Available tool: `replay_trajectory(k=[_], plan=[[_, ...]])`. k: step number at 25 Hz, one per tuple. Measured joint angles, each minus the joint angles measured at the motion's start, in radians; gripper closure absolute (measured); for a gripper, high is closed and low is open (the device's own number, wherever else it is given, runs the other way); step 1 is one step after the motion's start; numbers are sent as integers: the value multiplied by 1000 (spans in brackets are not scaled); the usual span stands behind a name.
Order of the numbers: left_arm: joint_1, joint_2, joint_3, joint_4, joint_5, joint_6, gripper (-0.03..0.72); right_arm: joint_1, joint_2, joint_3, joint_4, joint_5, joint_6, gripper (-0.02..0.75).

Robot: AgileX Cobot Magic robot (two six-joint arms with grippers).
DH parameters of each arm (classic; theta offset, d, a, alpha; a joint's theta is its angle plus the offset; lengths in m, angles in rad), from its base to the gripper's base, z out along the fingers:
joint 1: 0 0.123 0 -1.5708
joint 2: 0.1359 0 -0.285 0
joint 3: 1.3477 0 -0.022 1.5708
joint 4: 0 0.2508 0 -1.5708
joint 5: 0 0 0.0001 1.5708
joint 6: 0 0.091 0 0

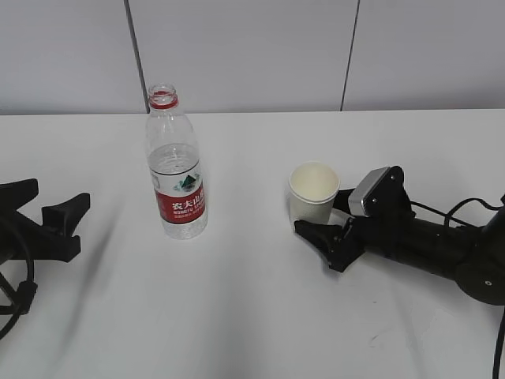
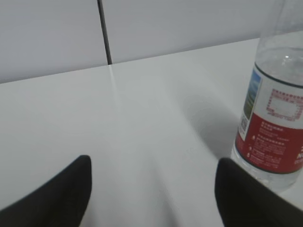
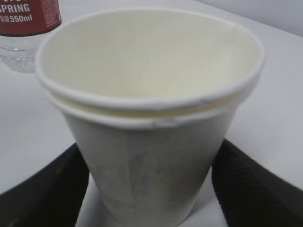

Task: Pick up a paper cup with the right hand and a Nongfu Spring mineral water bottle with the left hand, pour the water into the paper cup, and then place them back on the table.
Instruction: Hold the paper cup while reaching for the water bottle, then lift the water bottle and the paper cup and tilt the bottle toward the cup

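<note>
The Nongfu Spring bottle (image 1: 175,174) stands upright and uncapped on the white table (image 1: 237,316), left of centre, with water up to just above its red label. It also shows at the right edge of the left wrist view (image 2: 272,118). My left gripper (image 1: 61,193) is open and empty, to the left of the bottle and apart from it (image 2: 154,189). The paper cup (image 1: 314,193) stands upright and empty on the table. My right gripper (image 1: 316,215) is open, with one finger on each side of the cup's lower wall (image 3: 149,175).
A grey panelled wall (image 1: 252,47) runs along the table's far edge. The bottle's base (image 3: 28,19) shows behind the cup in the right wrist view. The bottle and the cup stand about a hand's width apart.
</note>
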Motion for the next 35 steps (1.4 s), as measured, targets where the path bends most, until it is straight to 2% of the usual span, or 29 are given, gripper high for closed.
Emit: replay_trajectory(k=[11, 17, 23, 28, 35], plan=[[0, 6, -3, 81, -1, 0, 189, 4, 2, -21, 4, 0, 0, 153], [0, 6, -3, 106, -1, 0, 189, 4, 2, -21, 4, 0, -2, 234], [0, 6, -3, 116, -1, 0, 189, 4, 0, -21, -21, -2, -2, 248], [0, 26, -28, 211, -4, -9, 188, 6, -13, -21, -62, -2, 8, 251], [0, 162, -113, 285, -3, -60, 171, 6, -24, -21, -66, -2, 8, 252]])
